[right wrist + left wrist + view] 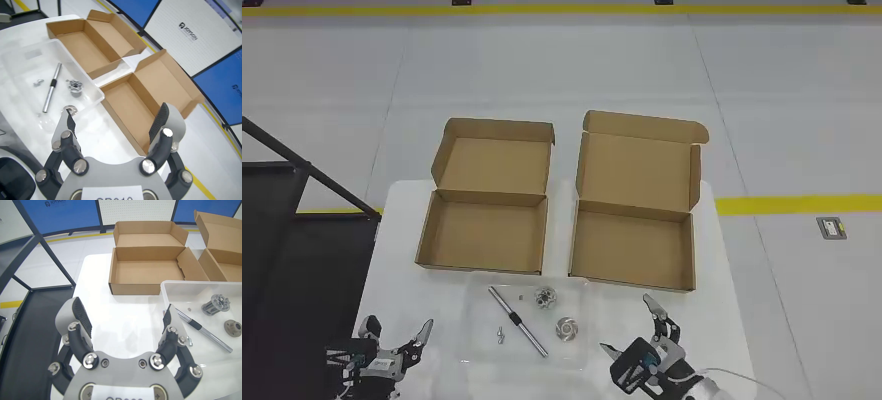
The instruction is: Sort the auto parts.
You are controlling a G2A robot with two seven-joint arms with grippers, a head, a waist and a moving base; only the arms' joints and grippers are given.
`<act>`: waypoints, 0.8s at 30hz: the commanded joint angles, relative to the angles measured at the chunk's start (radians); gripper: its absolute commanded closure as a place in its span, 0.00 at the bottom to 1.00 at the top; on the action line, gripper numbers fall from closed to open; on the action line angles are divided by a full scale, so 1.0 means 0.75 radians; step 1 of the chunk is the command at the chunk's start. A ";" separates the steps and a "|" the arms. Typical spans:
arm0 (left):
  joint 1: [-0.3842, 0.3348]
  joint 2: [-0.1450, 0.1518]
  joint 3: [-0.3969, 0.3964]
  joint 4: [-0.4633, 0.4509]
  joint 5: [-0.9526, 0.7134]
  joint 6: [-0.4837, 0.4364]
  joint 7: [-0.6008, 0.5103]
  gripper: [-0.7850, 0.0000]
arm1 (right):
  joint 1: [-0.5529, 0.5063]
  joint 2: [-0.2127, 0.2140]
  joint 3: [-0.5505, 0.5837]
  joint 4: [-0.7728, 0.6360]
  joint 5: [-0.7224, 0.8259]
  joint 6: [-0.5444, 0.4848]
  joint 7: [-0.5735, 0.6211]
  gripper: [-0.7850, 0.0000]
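Looking down in the top view, we see two open cardboard boxes on the white worktop [394, 255]: the left box [482, 232] at eleven o'clock and the right box [632, 250] at one o'clock from the auto parts. These are a metal rod [518, 320], a splined hub [545, 296], a flanged disc [567, 330] and two small bolts [500, 335]. The left pincer [396, 328] sits between eight and nine o'clock of them and the right pincer [634, 330] at four o'clock, both spread wide and holding nothing.

In the left wrist view, the left pincer gapes over bare worktop just beside a clear tray [162, 289], which holds all five parts.

In the right wrist view, the right pincer is equally wide and empty. One fingertip overlaps the disc, perhaps without touching it.
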 commanded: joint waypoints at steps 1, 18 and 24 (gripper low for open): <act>-0.001 0.000 0.001 0.000 0.001 0.000 -0.001 0.00 | -0.002 0.000 0.005 0.001 0.000 0.004 -0.013 0.00; 0.003 -0.004 0.011 -0.013 0.045 -0.011 0.006 0.00 | 0.233 -0.038 -0.265 0.100 0.035 -0.107 0.007 0.00; 0.007 -0.012 0.000 -0.011 0.029 0.027 -0.002 0.00 | 0.517 -0.113 -0.486 0.283 0.221 -0.069 0.202 0.00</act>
